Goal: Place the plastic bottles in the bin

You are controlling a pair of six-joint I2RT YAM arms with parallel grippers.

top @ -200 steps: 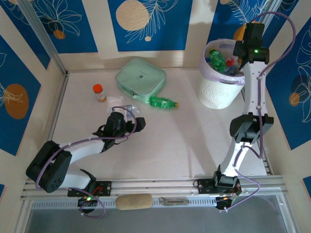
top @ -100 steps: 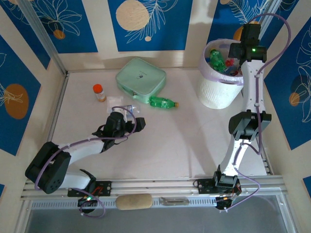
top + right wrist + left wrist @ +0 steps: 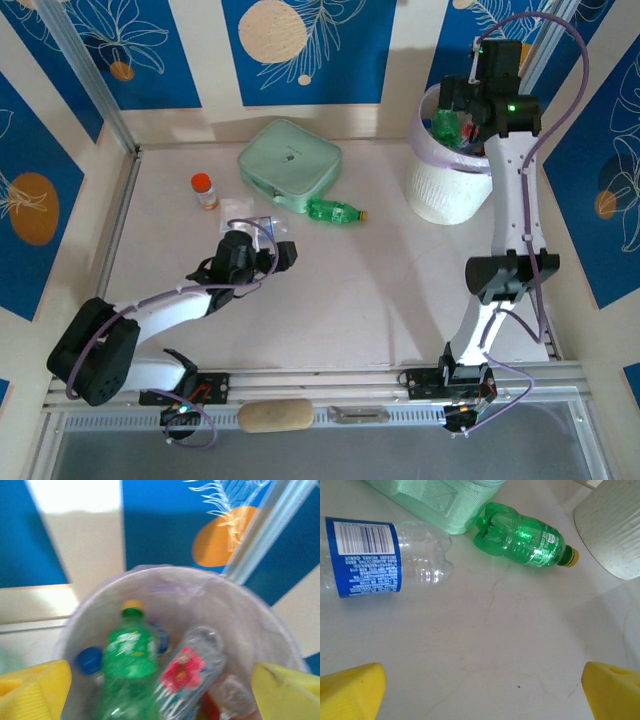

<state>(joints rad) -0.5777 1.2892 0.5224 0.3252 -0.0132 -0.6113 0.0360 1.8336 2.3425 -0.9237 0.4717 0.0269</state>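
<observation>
Your right end effector (image 3: 160,692) hangs spread wide, empty, over the bin (image 3: 440,195), bottles (image 3: 127,665) heaped inside. Lift before swinging: a low exit could snag the liner (image 3: 210,600) and tip the bin. Your left end effector (image 3: 481,692), also open and empty, hovers well left of the bin, facing a clear blue-labelled bottle (image 3: 380,557) and a green bottle (image 3: 522,535); either may roll. Bare worktop (image 3: 495,630) lies open on the bin's near side.

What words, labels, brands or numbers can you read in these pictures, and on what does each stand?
No text reads clearly.
Clear bottle, blue label: barcode and white print, too small.
Loose green bottle: label print too small.
Binned green bottle: white logo, blurred.
Red-labelled bottle beside it: blurred.
</observation>
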